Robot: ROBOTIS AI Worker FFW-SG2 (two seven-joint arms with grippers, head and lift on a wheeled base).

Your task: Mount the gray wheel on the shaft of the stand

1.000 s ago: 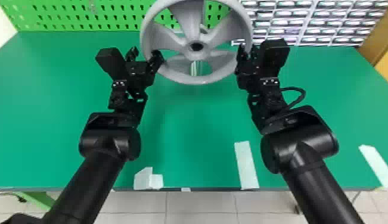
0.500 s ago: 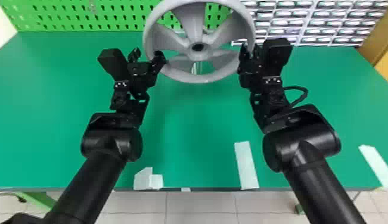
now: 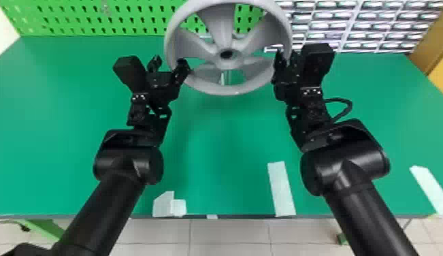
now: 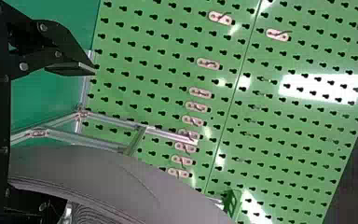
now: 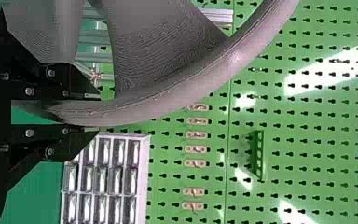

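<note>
We've got the wheel (image 3: 218,29) gripped in the right tool (image 3: 285,58) above the surface (image 3: 227,153); left tool (image 3: 170,63) open (its fingers straddle the wheel's edge).

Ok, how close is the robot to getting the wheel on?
The gray wheel is up off the green table, by the metal stand. The right gripper is shut on its rim; the left gripper is open there. The hub hole looks dark and shows no shaft, so probably left: seating the wheel, then letting go.
</note>
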